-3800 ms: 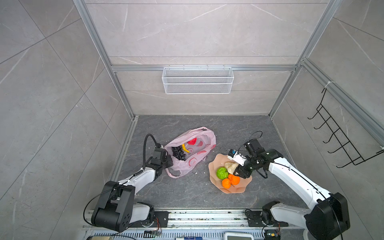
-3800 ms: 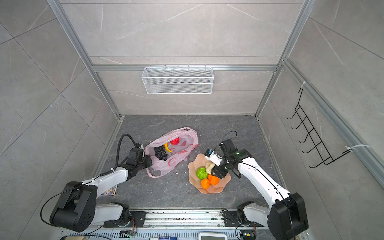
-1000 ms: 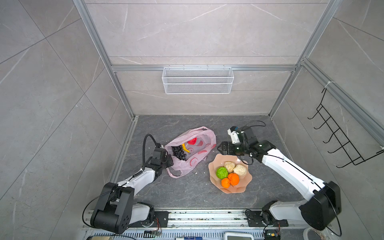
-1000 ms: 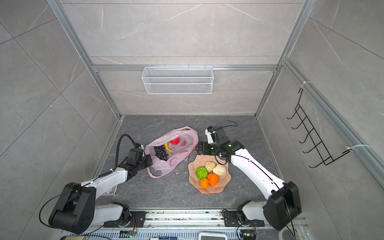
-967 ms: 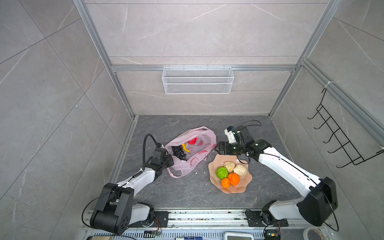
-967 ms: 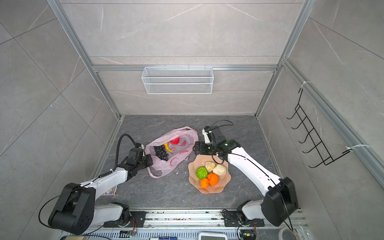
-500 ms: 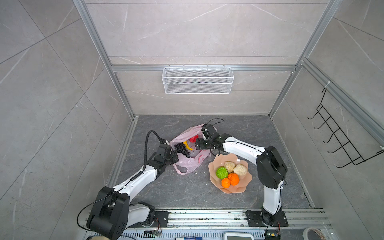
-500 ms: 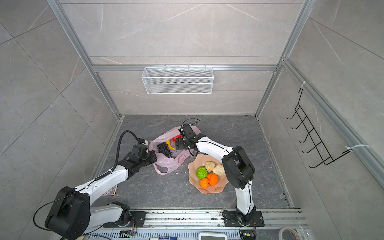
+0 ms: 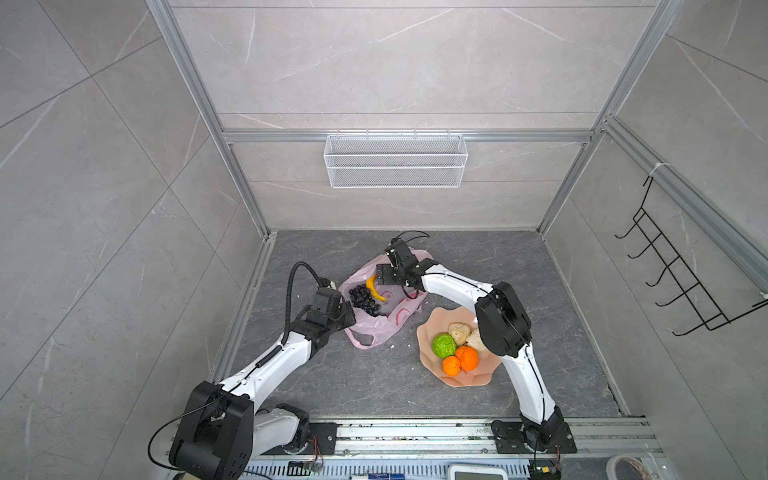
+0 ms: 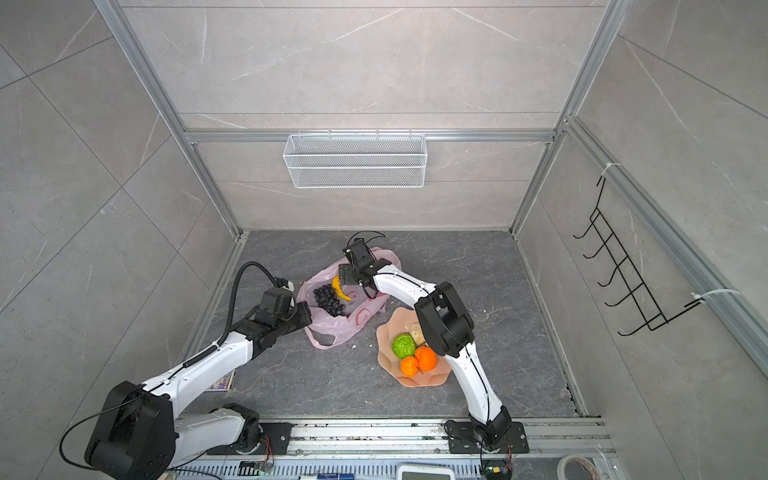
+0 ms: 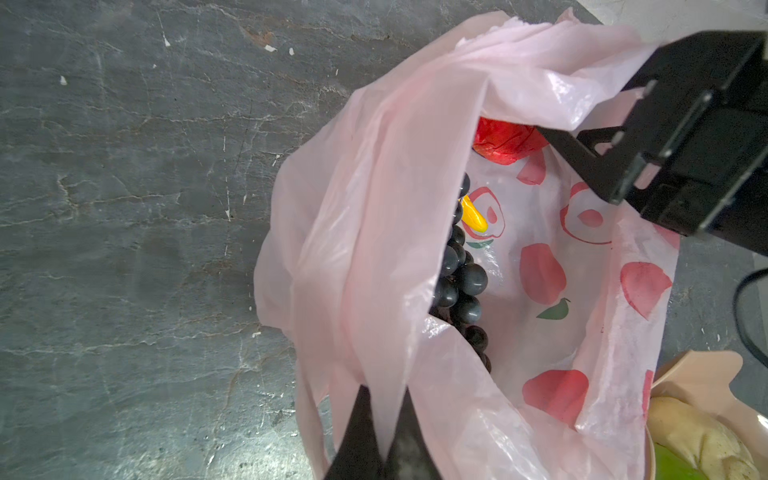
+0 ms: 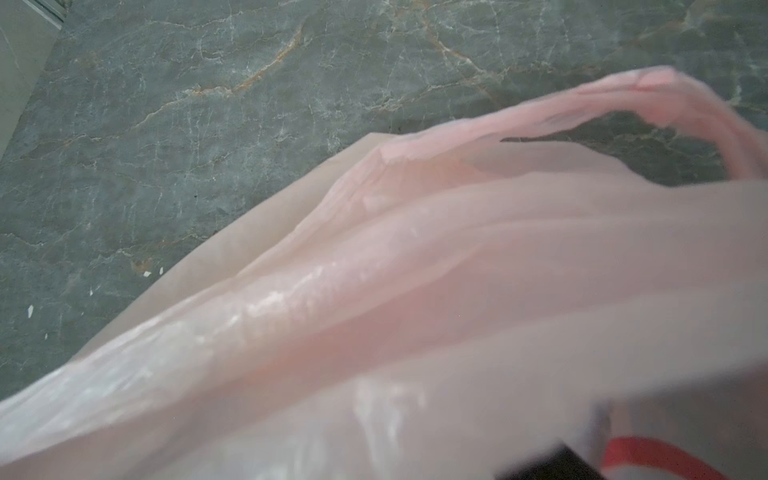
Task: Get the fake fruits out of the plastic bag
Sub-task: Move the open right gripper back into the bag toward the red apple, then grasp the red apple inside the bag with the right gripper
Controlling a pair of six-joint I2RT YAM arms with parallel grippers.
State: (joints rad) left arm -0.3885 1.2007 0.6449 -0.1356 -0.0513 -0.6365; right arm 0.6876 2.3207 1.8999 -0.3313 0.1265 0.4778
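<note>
Grey floor (image 9: 332, 382); plastic bag (image 9: 374, 329) mouth upward, banana (image 9: 375, 289) lying near-to-far.

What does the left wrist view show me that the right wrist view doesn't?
Left wrist only: inside the plastic bag, the red apple, grape bunch and banana; the left gripper pinching its rim; the open right gripper by the apple. Right wrist only: a blurred close-up of the outer film, a loop handle and a red edge I cannot identify. Both: the pink bag on the grey table.
</note>
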